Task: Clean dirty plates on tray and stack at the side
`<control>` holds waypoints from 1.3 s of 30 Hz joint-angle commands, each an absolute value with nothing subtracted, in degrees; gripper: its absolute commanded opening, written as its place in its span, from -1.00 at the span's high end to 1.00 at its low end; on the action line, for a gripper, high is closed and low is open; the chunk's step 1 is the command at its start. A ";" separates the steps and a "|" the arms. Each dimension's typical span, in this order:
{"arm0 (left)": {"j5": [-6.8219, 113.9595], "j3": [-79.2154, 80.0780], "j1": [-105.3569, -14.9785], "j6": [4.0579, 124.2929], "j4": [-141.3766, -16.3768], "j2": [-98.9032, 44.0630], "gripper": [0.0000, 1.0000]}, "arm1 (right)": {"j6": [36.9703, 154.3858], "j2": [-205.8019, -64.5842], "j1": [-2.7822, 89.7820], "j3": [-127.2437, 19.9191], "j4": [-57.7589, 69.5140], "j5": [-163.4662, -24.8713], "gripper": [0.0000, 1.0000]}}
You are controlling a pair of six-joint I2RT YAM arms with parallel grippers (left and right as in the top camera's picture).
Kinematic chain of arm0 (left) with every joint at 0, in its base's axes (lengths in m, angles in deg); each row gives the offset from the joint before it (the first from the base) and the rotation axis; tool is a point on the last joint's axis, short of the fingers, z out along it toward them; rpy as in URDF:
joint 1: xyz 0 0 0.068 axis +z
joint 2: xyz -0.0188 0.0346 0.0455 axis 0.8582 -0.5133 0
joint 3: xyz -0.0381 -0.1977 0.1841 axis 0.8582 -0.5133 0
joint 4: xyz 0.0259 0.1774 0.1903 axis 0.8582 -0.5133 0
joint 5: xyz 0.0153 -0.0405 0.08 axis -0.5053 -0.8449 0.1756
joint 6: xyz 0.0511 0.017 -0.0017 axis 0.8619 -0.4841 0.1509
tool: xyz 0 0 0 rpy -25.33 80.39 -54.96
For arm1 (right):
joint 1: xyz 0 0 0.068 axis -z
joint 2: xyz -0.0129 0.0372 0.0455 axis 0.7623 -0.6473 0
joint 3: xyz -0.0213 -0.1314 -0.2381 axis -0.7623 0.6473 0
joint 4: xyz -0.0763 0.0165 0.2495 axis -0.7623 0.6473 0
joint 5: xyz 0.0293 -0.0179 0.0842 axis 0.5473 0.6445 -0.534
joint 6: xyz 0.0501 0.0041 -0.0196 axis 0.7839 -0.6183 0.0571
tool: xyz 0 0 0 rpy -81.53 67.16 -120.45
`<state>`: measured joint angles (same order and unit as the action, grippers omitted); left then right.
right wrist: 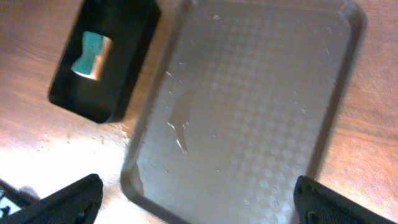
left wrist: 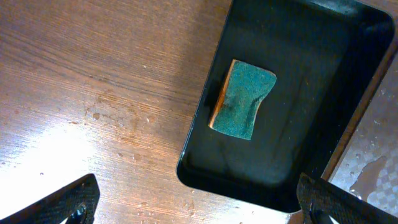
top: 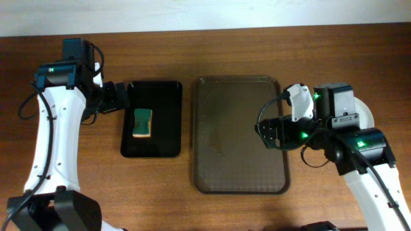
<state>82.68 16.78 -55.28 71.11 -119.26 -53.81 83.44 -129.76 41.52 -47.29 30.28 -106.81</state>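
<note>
The large dark brown tray lies in the middle with no plates on it, only wet streaks; the right wrist view shows it too. A white plate edge peeks out from behind my right arm at the far right; the rest is hidden, so I cannot tell how many plates are there. My right gripper hovers over the tray's right side, open and empty. My left gripper is open and empty, just left of the black sponge tray.
A green and yellow sponge lies in the small black tray left of the brown tray. It also shows in the left wrist view and the right wrist view. Bare wooden table surrounds both trays.
</note>
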 commanded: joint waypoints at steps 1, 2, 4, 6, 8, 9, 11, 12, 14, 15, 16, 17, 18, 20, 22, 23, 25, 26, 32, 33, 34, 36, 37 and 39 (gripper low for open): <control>83.08 16.85 -55.04 72.03 -119.34 -53.90 -0.99 | 76.60 -122.90 44.76 -50.22 32.03 -103.95 -0.97; 83.08 16.87 -55.04 72.03 -119.32 -53.90 -0.99 | 75.48 -119.79 45.06 -50.20 32.01 -101.63 -0.97; 83.08 16.87 -55.04 72.03 -119.34 -53.90 -0.99 | 75.31 -111.77 45.22 -49.96 31.53 -92.72 -0.97; 83.08 16.87 -55.04 72.03 -119.34 -53.90 -0.99 | 75.26 -104.58 45.26 -46.94 28.05 -87.01 -0.97; 83.08 16.85 -55.04 72.03 -119.34 -53.90 -1.00 | 74.72 -96.71 46.33 -38.29 18.98 -86.07 -0.97; 83.08 16.87 -55.04 72.03 -119.34 -53.90 -0.99 | 74.72 -93.04 46.83 -32.89 13.87 -86.14 -0.97; 83.08 16.87 -55.04 72.03 -119.34 -53.90 -0.99 | 74.72 -87.16 46.85 -23.20 5.95 -86.11 -0.97; 83.08 16.87 -55.04 72.03 -119.34 -53.90 -0.99 | 74.72 -83.80 46.85 -17.89 2.96 -86.07 -0.97; 83.10 16.85 -55.04 72.03 -119.32 -53.90 -1.00 | 74.74 -76.26 46.92 -7.62 0.01 -86.11 -0.97; 83.08 16.87 -55.04 72.03 -119.34 -53.90 -0.99 | 74.74 -72.82 47.18 -2.99 -1.04 -86.99 -0.97; 83.10 16.87 -55.04 72.03 -119.34 -53.90 -0.99 | 74.74 -69.70 47.62 1.08 -2.40 -87.43 -0.97; 83.10 16.87 -55.04 72.03 -119.34 -53.90 -0.99 | 74.74 -67.47 47.88 4.12 -3.99 -87.49 -0.97; 83.08 16.85 -55.04 72.03 -119.34 -53.90 -0.99 | 74.72 -65.98 47.93 6.08 -5.39 -87.54 -0.97; 83.08 16.87 -55.04 72.03 -119.34 -53.90 -0.99 | 74.72 -64.65 47.93 10.17 -9.98 -87.56 -0.97; 83.08 16.85 -55.04 72.03 -119.32 -53.90 -0.99 | 74.74 -64.61 47.86 12.71 -14.09 -87.62 -0.97; 83.08 16.85 -55.04 72.03 -119.34 -53.90 -1.00 | 74.74 -64.61 47.86 14.48 -17.48 -87.60 -0.97; 83.08 16.87 -55.04 72.03 -119.34 -53.90 -0.99 | 74.72 -64.61 47.86 18.26 -24.38 -87.58 -0.97; 83.10 16.87 -55.04 72.03 -119.32 -53.90 -0.99 | 74.74 -64.61 47.86 20.05 -27.40 -87.67 -0.97; 83.10 16.87 -55.04 72.03 -119.34 -53.90 -0.99 | 74.72 -64.63 47.82 19.90 -25.30 -87.80 -0.97; 83.08 16.85 -55.04 72.03 -119.34 -53.90 -1.00 | 74.72 -64.63 47.82 19.90 -23.60 -87.80 -0.97; 83.08 16.87 -55.04 72.03 -119.34 -53.90 -0.99 | 74.72 -64.63 47.82 19.90 -22.46 -87.75 -0.97; 83.08 16.87 -55.04 72.03 -119.34 -53.90 -0.99 | 74.72 -64.78 47.82 19.90 -22.59 -87.78 -0.97; 83.10 16.87 -55.04 72.03 -119.34 -53.90 -0.99 | 74.72 -64.78 47.82 19.90 -22.59 -87.78 -0.97; 83.08 16.87 -55.04 72.03 -119.34 -53.90 -0.99 | 74.72 -64.82 47.82 19.90 -22.59 -87.80 -0.97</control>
<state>82.70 16.78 -55.28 71.11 -119.24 -53.81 75.11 -65.11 47.51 19.50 -22.68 -87.62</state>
